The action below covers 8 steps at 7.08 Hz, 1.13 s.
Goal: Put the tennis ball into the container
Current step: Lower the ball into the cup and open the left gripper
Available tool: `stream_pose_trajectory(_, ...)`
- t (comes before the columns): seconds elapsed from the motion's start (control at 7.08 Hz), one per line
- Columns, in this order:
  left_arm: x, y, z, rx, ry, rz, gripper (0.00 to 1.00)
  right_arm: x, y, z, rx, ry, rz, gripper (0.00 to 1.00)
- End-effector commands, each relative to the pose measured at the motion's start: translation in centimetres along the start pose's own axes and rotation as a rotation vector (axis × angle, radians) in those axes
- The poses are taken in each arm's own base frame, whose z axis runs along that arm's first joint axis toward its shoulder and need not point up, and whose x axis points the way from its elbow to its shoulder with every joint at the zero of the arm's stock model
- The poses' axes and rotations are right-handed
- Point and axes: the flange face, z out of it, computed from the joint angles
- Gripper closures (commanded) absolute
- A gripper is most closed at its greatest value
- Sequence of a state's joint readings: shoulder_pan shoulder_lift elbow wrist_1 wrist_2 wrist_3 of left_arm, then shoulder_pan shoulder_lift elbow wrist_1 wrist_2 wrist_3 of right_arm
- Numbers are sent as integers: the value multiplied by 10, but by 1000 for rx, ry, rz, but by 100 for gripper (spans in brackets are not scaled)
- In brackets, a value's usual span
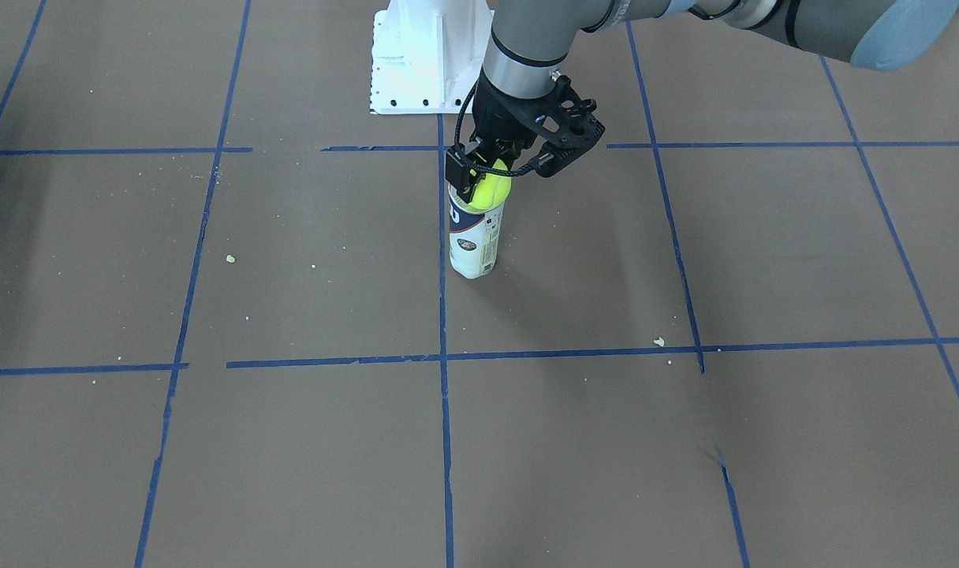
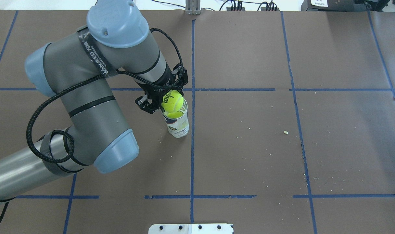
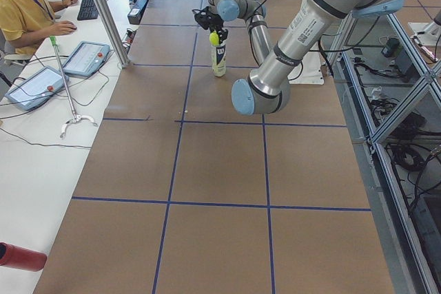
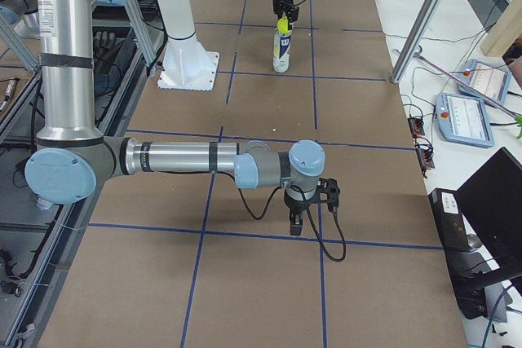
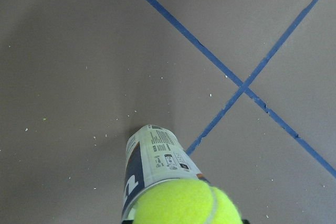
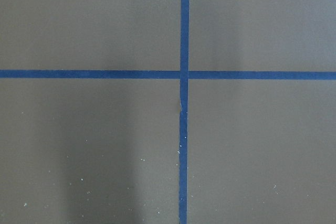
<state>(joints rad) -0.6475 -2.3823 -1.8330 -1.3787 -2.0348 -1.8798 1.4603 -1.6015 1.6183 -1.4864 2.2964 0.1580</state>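
The yellow-green tennis ball (image 2: 172,101) is right at the open mouth of the container (image 2: 178,125), a clear can with a white and navy label that stands upright beside a blue tape line. My left gripper (image 2: 166,100) comes down from above and is shut on the ball (image 1: 491,192), just over the can (image 1: 473,241). The left wrist view shows the ball (image 5: 184,205) at the bottom edge with the can (image 5: 152,156) under it. My right gripper (image 4: 298,222) hangs low over the table far from the can; it is open.
The white pedestal (image 1: 416,63) stands just behind the can, near the robot's base. Blue tape lines (image 2: 192,146) grid the brown table, and small crumbs (image 1: 658,341) lie scattered. An operator (image 3: 21,5) sits at a side desk with tablets.
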Motion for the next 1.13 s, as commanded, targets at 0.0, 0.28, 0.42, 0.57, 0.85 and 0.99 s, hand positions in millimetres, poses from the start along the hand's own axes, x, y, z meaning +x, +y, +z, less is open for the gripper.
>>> stream_pose_trajectory(0.0, -1, 1, -2, 0, 3, -5, 18, 0, 0, 0, 0, 0, 0, 0)
stream_pose_trajectory(0.28, -1, 1, -3, 1, 5, -5, 0, 0, 0, 0, 0, 0, 0, 0)
stream_pose_trajectory(0.42, -2, 3, -8, 0, 13, 1, 0, 0, 0, 0, 0, 0, 0, 0)
stream_pose_trajectory(0.57, -6, -5, -18, 14, 32, 54, 0, 0, 0, 0, 0, 0, 0, 0)
stream_pose_trajectory(0.85, -59, -69, -48, 85, 40, 359, 0, 0, 0, 0, 0, 0, 0, 0)
stream_pose_trajectory(0.99, -86, -129, -61, 151, 4, 467, 0, 0, 0, 0, 0, 0, 0, 0)
